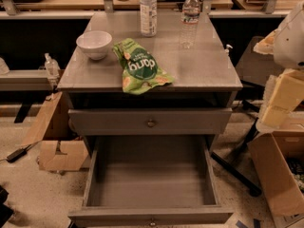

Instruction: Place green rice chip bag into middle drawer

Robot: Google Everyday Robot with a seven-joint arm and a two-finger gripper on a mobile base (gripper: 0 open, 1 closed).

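Observation:
The green rice chip bag point(137, 66) lies flat on the grey cabinet top point(204, 65), near its front edge and left of centre. The middle drawer point(151, 175) is pulled out wide below, and its grey box is bare inside. Its knob point(152, 221) shows at the bottom edge of the view. My gripper point(280, 103) is the cream-coloured part under the white arm point(290, 37) at the far right edge. It is well to the right of the cabinet, apart from the bag and the drawer.
A white bowl point(94, 43) stands left of the bag. Two clear water bottles point(148, 12) point(190, 19) stand at the back of the top. The shut upper drawer front point(151, 121) has a like knob. Cardboard boxes sit on the floor left point(57, 153) and right point(278, 175).

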